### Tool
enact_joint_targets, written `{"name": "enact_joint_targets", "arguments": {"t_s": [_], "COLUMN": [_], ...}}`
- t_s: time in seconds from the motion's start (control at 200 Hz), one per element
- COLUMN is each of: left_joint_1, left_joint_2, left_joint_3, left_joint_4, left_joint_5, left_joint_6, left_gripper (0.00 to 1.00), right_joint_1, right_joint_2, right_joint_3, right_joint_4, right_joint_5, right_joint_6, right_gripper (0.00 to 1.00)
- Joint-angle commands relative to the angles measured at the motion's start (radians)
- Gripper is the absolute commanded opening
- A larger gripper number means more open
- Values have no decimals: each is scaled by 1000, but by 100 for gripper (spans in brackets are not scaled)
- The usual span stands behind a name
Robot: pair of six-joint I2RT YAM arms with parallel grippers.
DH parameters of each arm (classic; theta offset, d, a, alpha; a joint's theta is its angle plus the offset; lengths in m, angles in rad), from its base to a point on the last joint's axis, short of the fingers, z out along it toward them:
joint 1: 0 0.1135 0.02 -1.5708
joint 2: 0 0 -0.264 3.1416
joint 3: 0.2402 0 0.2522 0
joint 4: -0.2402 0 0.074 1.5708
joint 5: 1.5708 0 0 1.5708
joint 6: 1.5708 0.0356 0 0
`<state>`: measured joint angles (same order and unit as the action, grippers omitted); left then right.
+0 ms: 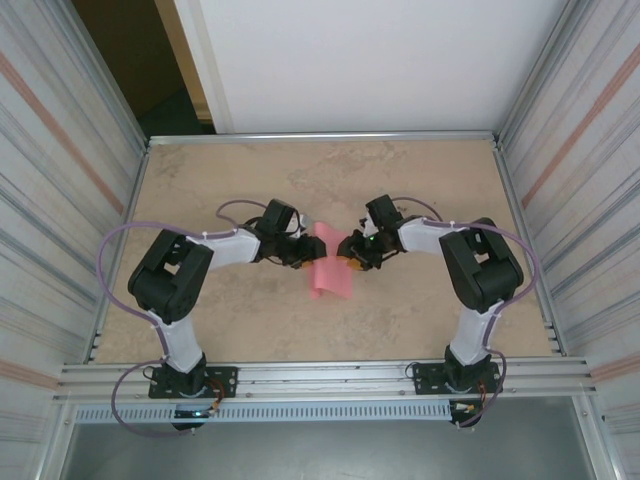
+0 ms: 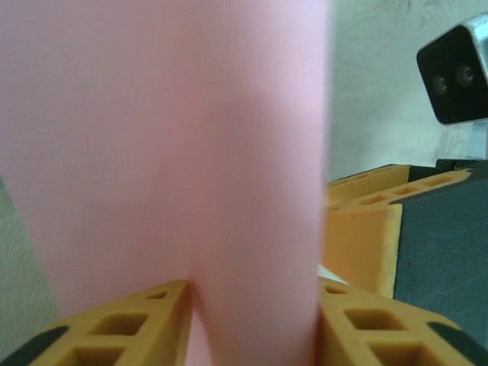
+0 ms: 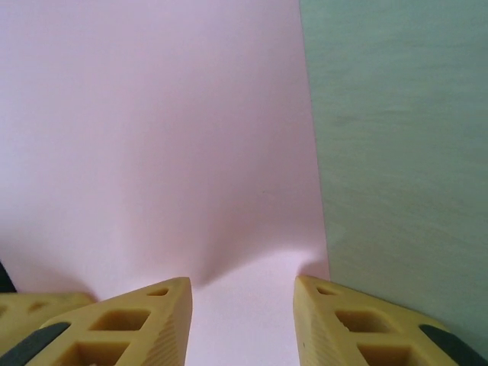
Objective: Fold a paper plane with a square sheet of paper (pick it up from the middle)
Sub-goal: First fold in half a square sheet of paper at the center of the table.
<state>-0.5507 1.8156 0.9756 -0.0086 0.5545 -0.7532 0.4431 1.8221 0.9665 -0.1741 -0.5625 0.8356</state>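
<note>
Pink paper (image 1: pixel 330 272) between left tool (image 2: pixel 255 324) fingers; right tool (image 3: pixel 244 320) tips on it.

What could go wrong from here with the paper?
1. The pink sheet bulges up between the left gripper's fingers; closing could set a stray crease.
2. It puckers at the right gripper, near the paper's edge, so it may slip or tear.
3. Both grippers sit very close; they might collide.

The paper (image 2: pixel 168 152) looks blurred in my left wrist view, its top cut off, hiding much of the worktop (image 2: pixel 381 91).
</note>
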Motion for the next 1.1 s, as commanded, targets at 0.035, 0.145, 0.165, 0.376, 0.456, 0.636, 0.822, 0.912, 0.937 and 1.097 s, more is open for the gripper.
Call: {"name": "enact_joint_targets", "arguments": {"t_s": [0.035, 0.145, 0.165, 0.376, 0.456, 0.636, 0.822, 0.912, 0.937, 1.097], "left_joint_1": [20, 31, 33, 85, 114, 143, 145, 146, 147, 147], "left_joint_2": [-35, -73, -83, -178, -195, -193, -182, -176, -172, -163], "left_joint_3": [41, 60, 62, 88, 85, 105, 116, 111, 111, 106], "left_joint_4": [-33, -44, -41, 31, 119, 230, 211, 211, 208, 203], "left_joint_5": [11, 38, 46, 194, 260, 338, 339, 342, 344, 358], "left_joint_6": [62, 78, 78, -3, -75, -174, -166, -169, -169, -173], "left_gripper": [29, 26, 26, 26, 27, 27, 27, 27, 27, 27], "right_joint_1": [-88, -164, -178, -230, -218, -158, -141, -142, -142, -140], "right_joint_2": [-143, -218, -227, -261, -272, -272, -261, -262, -262, -261], "right_joint_3": [-77, -122, -128, -138, -140, -97, -84, -80, -79, -65], "right_joint_4": [56, 146, 154, 275, 351, 381, 454, 456, 456, 476], "right_joint_5": [-10, -87, -96, -210, -256, -300, -339, -345, -347, -366], "right_joint_6": [32, 42, 39, 37, 67, 80, 128, 129, 129, 138], "right_gripper": [45, 55, 57, 74, 78, 80, 75, 69, 68, 60]}}
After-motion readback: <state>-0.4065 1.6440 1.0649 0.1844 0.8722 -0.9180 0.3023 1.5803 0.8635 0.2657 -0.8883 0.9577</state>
